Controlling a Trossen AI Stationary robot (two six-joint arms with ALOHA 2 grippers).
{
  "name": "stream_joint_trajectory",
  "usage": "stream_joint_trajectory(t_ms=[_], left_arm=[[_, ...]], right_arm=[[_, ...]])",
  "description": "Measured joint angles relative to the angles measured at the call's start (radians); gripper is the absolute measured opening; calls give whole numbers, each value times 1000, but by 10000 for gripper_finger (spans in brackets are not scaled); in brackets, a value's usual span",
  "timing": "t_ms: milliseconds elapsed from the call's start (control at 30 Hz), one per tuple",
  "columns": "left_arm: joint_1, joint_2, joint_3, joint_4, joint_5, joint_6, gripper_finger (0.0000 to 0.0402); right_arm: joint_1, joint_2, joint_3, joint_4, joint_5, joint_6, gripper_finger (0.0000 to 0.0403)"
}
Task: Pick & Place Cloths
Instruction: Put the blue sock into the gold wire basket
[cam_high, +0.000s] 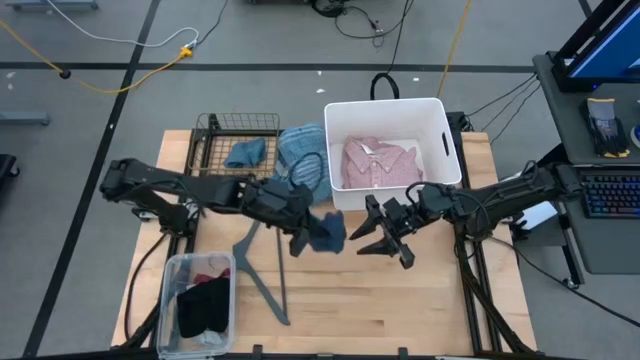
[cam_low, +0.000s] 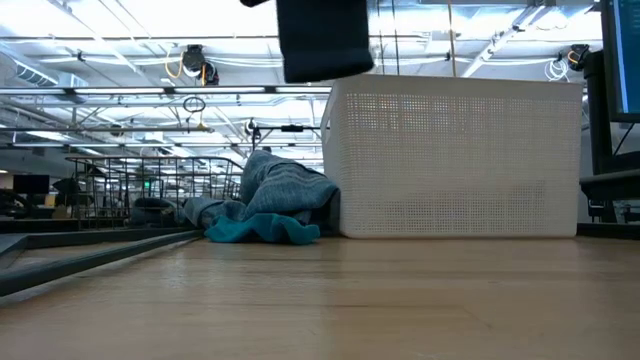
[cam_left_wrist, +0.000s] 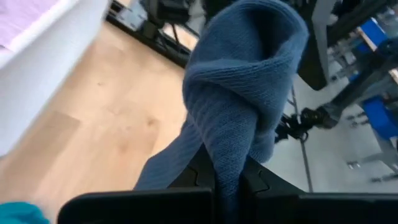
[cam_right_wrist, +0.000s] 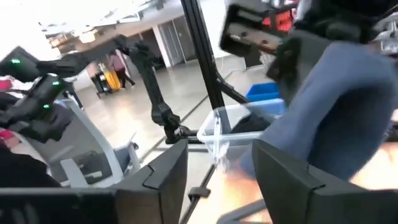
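Observation:
My left gripper (cam_high: 303, 238) hangs over the table's middle, shut on a blue knit sock (cam_high: 327, 232). The low view shows the sock (cam_low: 322, 40) high above the wood. My right gripper (cam_high: 372, 236) is open, level, its fingers pointing toward the table's left at the sock (cam_right_wrist: 339, 124), a short way from it. A pink button shirt (cam_high: 378, 162) lies in the white tub (cam_high: 437, 115). A grey-blue knit piece (cam_high: 300, 150) and a teal piece (cam_low: 262, 230) lie on the wood against the tub's left wall. Another blue piece (cam_high: 245, 152) sits in the wire basket. My left gripper pinches a bunched fold of the sock (cam_left_wrist: 229, 163) between its two fingers, coming at a slant from the table's left. The sock is lifted clear of the table; its bulk stands out past the fingertips and part of it droops below them.
A wire basket (cam_high: 215, 128) stands at the far left. A clear bin (cam_high: 168, 300) at the near left holds black and maroon pieces. The grey V-shaped hanger bar (cam_high: 262, 272) lies beside it. Bare wood stretches in front of the tub toward the near right.

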Motion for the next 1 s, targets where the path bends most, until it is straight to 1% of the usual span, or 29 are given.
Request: stream_joint_trajectory(t_ms=[133,300,500,667,733,833,933,1000], left_arm=[[1,-66,-1,-53,-67,0,6],[1,-151,-1,-116,-185,28,5],[10,-240,0,-171,-402,122,5],[40,-308,0,-272,-610,218,7],[66,-337,0,-320,-667,248,6],[124,-375,0,-398,-686,264,5],[195,-405,0,-468,-662,264,7],[248,-418,0,-507,-631,276,5]], right_arm=[[0,-34,0,-47,0,-1,188],[0,-76,0,-89,2,-22,191],[0,-89,0,-92,2,-23,182],[0,-89,0,-143,2,-23,181],[0,-89,0,-168,2,-23,180],[0,-91,0,-210,3,-38,180],[0,-107,0,-232,5,-78,180],[0,-129,0,-265,27,-95,177]])
